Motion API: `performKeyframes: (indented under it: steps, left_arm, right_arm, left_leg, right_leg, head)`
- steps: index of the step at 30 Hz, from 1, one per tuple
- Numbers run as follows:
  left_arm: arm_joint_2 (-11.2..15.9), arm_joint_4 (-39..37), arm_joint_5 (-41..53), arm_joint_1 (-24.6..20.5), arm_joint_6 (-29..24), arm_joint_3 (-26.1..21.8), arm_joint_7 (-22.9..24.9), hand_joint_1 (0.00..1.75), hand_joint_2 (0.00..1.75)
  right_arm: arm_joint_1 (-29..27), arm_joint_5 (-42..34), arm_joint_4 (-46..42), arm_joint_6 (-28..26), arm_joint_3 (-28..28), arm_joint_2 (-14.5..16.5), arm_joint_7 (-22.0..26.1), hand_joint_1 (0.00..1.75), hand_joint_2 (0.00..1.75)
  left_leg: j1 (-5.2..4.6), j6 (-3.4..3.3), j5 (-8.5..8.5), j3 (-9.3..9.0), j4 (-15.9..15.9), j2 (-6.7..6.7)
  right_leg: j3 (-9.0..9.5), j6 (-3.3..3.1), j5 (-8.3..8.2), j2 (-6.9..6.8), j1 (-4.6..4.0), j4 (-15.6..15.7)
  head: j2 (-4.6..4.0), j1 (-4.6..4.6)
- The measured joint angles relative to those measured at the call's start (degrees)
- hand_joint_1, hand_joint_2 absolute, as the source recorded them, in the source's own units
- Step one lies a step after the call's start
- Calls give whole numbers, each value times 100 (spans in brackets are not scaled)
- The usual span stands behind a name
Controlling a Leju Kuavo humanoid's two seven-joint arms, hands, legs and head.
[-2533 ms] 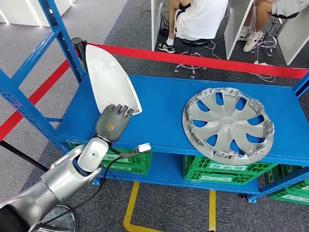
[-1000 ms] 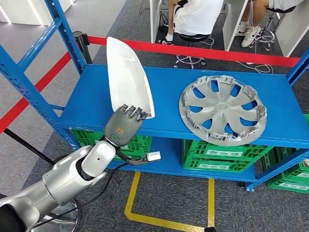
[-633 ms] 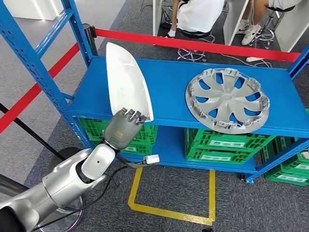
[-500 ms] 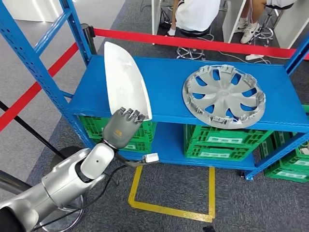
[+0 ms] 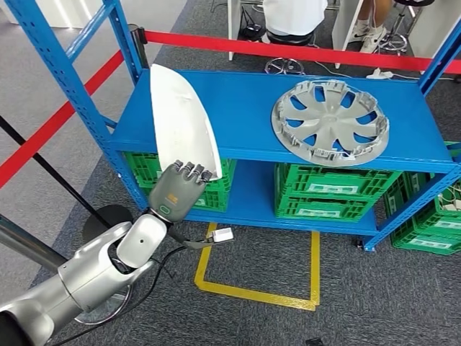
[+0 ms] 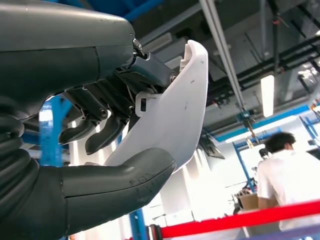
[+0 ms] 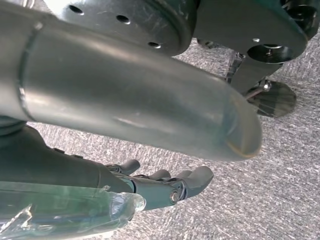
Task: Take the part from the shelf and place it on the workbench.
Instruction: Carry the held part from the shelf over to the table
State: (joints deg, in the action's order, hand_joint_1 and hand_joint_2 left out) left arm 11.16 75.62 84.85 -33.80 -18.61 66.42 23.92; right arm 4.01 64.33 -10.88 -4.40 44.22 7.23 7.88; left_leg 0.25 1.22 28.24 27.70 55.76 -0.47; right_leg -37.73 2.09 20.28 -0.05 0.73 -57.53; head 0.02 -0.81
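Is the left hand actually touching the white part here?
Touching. In the left wrist view the thumb and fingers clamp the white part between them; the head view shows the left hand gripping its lower edge.

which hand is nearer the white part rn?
Left. The left hand grips the white part by its lower edge, in front of the blue shelf. The right hand hangs over the carpet floor.
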Motion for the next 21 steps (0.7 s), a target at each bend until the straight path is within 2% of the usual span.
performKeyframes:
  steps: [2,3,4,5,6,7,8,9,10,11,12,13,14,15,17,18,19,21]
  left_arm:
    - [14,33,0,13,42,10,28,175,175]
    - [26,44,0,27,64,17,46,175,175]
    - [39,54,0,39,80,22,65,175,175]
    - [55,72,0,45,94,25,91,175,175]
    - [72,98,0,52,111,28,123,175,175]
    - [91,126,0,58,127,36,156,175,175]
    - [113,154,0,67,147,50,187,175,175]
    - [133,176,0,79,167,70,211,175,175]
    - [151,195,0,90,187,90,222,175,175]
    - [168,216,0,100,205,107,227,175,175]
    - [184,241,0,106,222,116,233,175,175]
    - [202,270,0,107,241,120,239,175,175]
    - [219,302,0,108,255,120,247,175,175]
    - [236,329,0,108,268,121,256,175,175]
    - [275,367,0,115,285,133,265,175,175]
    - [297,380,0,117,292,140,270,175,175]
    - [322,396,0,119,298,146,284,175,175]
    - [380,450,0,122,308,163,355,175,175]
  right_arm:
    - [-15,-1,0,-5,4,0,1,0,0]
    - [-27,-1,0,-9,11,0,-2,0,0]
    - [-44,-2,0,-13,19,0,-4,0,0]
    - [-57,-4,0,-16,28,0,-5,0,0]
    - [-63,-9,0,-19,37,1,-3,0,0]
    - [-65,-16,0,-19,45,2,4,0,0]
    - [-63,-25,0,-19,55,3,11,0,0]
    - [-60,-31,0,-19,66,4,16,0,0]
    - [-60,-33,0,-19,74,4,23,0,0]
    - [-59,-34,0,-19,81,4,34,0,0]
    - [-52,-32,0,-19,84,4,53,0,0]
    - [-42,-28,0,-20,85,4,80,0,0]
    - [-33,-25,0,-21,85,5,107,0,0]
    - [-26,-20,0,-23,85,5,133,0,0]
    - [-29,-16,1,-24,86,8,162,0,0]
    - [-30,-14,1,-25,87,9,171,0,0]
    - [-28,-7,2,-25,88,10,176,0,0]
    - [-18,37,2,-25,89,12,196,0,0]
  left_leg:
    - [-15,-91,-57,59,-109,8]
    - [-15,-140,-121,110,-125,17]
    - [-9,-184,-192,167,-141,27]
    - [-6,-218,-260,232,-148,36]
    - [-12,-238,-324,306,-147,36]
    - [-16,-246,-385,380,-143,37]
    - [-20,-245,-440,450,-139,41]
    - [-21,-239,-486,514,-130,44]
    - [-18,-226,-524,569,-116,47]
    - [-13,-207,-556,615,-100,48]
    - [-14,-180,-586,664,-83,46]
    - [-18,-151,-617,706,-60,46]
    - [-23,-121,-656,741,-43,44]
    - [-28,-94,-703,773,-32,43]
    - [-26,-49,-770,820,-22,41]
    - [-23,-21,-707,854,18,41]
    - [-21,9,-546,910,150,41]
    - [-17,65,12,1106,791,41]
  right_leg:
    - [-57,82,-113,3,23,58]
    - [-107,111,-40,7,31,25]
    - [-174,133,141,10,35,-116]
    - [-268,147,423,13,37,-394]
    - [-369,159,733,12,31,-781]
    - [-449,169,962,13,28,-1193]
    - [-486,176,1067,14,26,-1517]
    - [-428,181,1035,13,25,-1657]
    - [-260,182,906,12,27,-1561]
    - [1,183,754,11,31,-1255]
    - [309,184,685,14,31,-841]
    - [584,174,679,26,27,-425]
    - [755,155,713,36,21,-139]
    - [830,132,764,49,9,6]
    - [779,64,726,53,9,22]
    - [733,23,691,49,15,10]
    - [678,-27,649,43,23,2]
    - [542,-113,549,30,19,-7]
  head:
    - [0,-1]
    - [0,3]
    - [0,12]
    - [0,26]
    - [0,41]
    - [0,52]
    - [0,55]
    - [0,55]
    - [0,56]
    - [0,55]
    - [0,57]
    - [0,54]
    - [0,51]
    - [0,52]
    - [0,51]
    - [0,46]
    - [0,32]
    - [0,9]
